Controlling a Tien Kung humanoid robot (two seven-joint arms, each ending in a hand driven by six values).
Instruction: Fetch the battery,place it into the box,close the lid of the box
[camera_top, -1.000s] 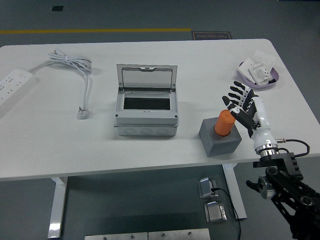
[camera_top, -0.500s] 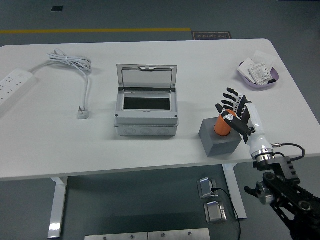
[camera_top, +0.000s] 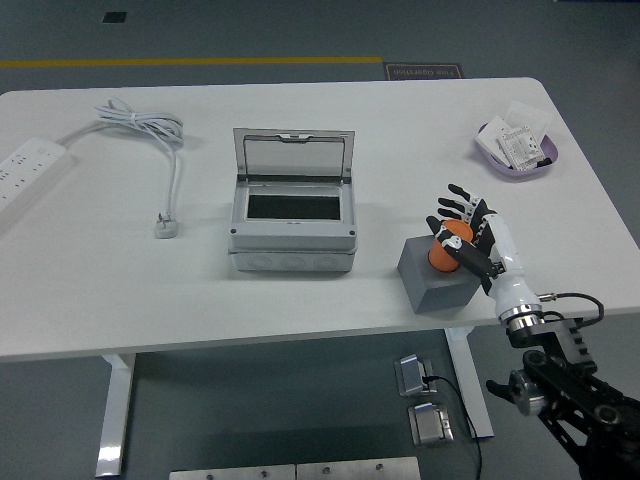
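The right hand (camera_top: 466, 233) has moved in from the side and now wraps around the orange battery (camera_top: 447, 250), fingers curling but not tight yet. The battery still stands in its gray block (camera_top: 438, 278) near the front edge. So the grab is starting. Farther back, the box (camera_top: 292, 222) waits, lid (camera_top: 294, 153) up.

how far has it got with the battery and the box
Nothing finished yet. The right hand has its fingers around the orange battery, which sits upright in the grey block; a firm grip isn't clear. The box stands empty-looking with its lid up. Left: lift the battery, drop it in the box, shut the lid.
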